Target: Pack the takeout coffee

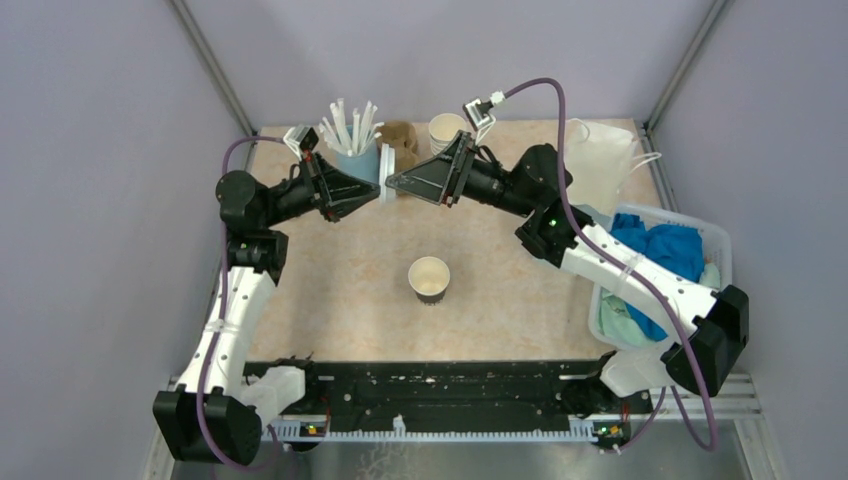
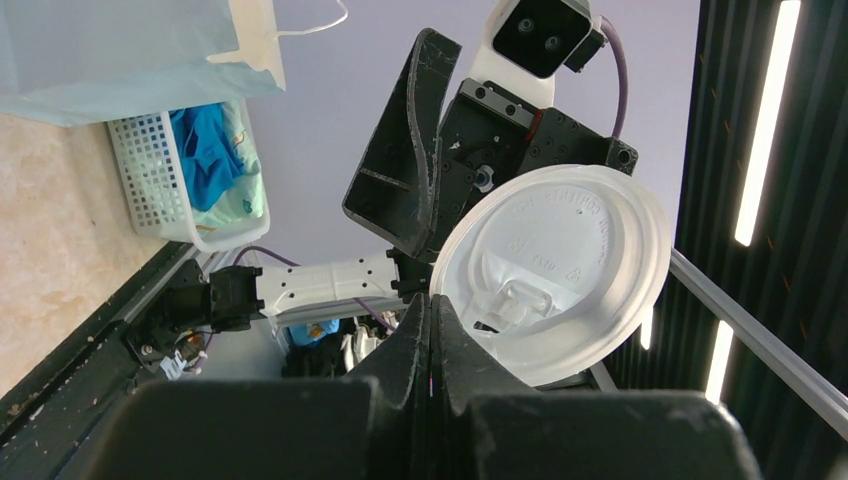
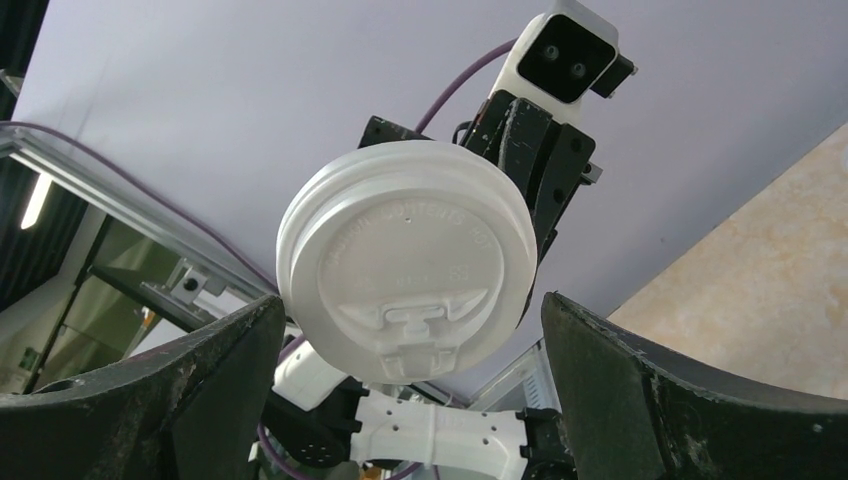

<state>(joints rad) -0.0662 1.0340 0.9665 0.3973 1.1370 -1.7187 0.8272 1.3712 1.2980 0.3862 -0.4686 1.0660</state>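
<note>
One brown paper cup with a cream inside stands uncapped mid-table. A second open cup stands at the back. My left gripper is shut on the rim of a round white lid, held on edge in the air. Facing it, my right gripper is open wide, its fingers on either side of the lid without touching it. The left gripper's fingers show behind the lid in the right wrist view.
A light blue cup of white straws and a brown paper object stand at the back, just behind both grippers. A white bag lies back right. A white basket of blue cloths sits at the right edge.
</note>
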